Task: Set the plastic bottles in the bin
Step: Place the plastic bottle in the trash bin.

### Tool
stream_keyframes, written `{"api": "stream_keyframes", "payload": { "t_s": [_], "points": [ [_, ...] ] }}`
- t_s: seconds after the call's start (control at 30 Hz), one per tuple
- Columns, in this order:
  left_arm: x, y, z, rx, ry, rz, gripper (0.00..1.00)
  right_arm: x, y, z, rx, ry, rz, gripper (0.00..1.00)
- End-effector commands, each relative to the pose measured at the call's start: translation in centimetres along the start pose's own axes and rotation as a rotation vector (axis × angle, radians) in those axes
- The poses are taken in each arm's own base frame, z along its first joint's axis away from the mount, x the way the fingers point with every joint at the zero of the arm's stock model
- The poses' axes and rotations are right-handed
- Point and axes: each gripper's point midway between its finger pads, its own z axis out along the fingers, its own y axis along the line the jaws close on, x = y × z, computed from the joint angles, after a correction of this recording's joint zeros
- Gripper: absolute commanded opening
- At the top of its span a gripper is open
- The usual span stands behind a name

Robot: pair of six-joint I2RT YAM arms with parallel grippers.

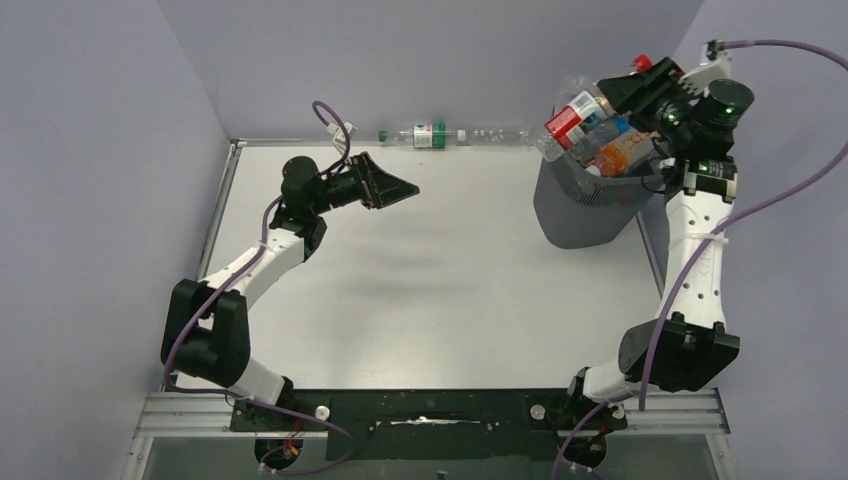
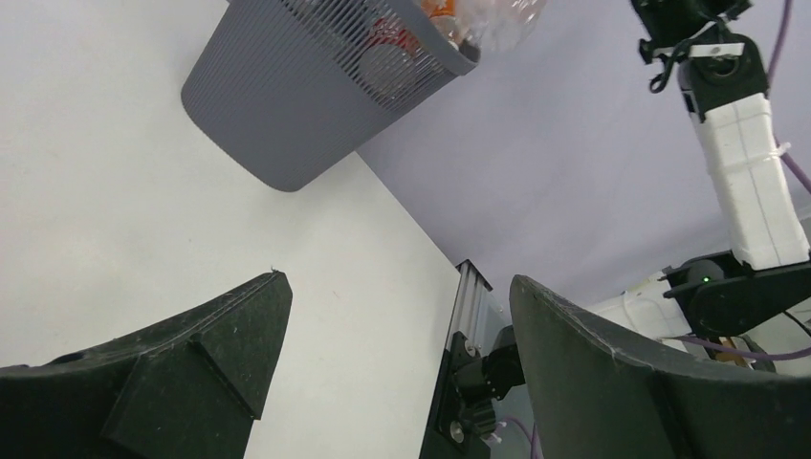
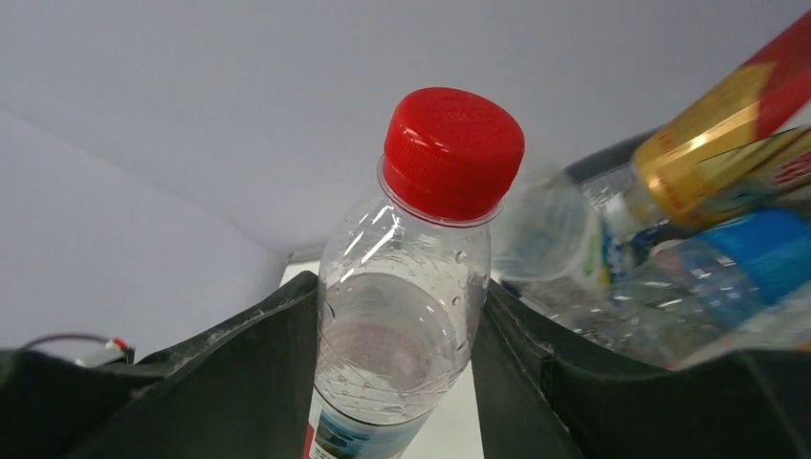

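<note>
The bin stands at the back right of the table, heaped above its rim with plastic bottles. My right gripper hovers over the bin's far right side, shut on a clear bottle with a red cap. In the right wrist view that bottle is pinched between both fingers of the right gripper, cap pointing up. My left gripper hangs open over the table's back left, empty; in its own view the left gripper holds nothing. A green-labelled bottle and a clear bottle lie along the back edge.
The table's raised rim runs along the left side, with lilac walls close behind and beside it. The left wrist view shows the bin from the side, with the right arm rising past the table's edge.
</note>
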Motion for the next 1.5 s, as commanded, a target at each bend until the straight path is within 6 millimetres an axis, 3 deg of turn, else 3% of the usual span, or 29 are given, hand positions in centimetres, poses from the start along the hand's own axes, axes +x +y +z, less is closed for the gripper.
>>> {"api": "stream_keyframes", "payload": {
  "t_s": [0.0,0.2,0.6,0.97,1.23,1.47],
  "points": [
    [0.4,0.4,-0.1,-0.007,0.004,0.03,0.86,-7.8,1.5,-4.2,0.057,-0.242,-0.072,0.47],
    [0.9,1.4,-0.4,-0.018,0.005,0.019,0.86,-12.0,0.4,-7.5,0.203,-0.395,-0.121,0.48],
    [0.8,1.1,-0.3,0.007,0.005,0.015,0.86,-14.9,-4.1,-9.2,0.446,-0.563,-0.135,0.52],
    [-0.2,1.4,0.6,0.014,-0.009,0.016,0.86,-14.0,-9.6,-4.6,0.47,-0.526,-0.054,0.54],
    [-0.2,1.7,1.0,0.014,-0.008,0.007,0.86,-13.1,-11.5,-3.0,0.472,-0.492,-0.035,0.59],
    [0.0,1.5,1.4,0.017,-0.007,0.006,0.86,-12.4,-12.3,-2.2,0.473,-0.451,-0.038,0.77]
  ]
}}
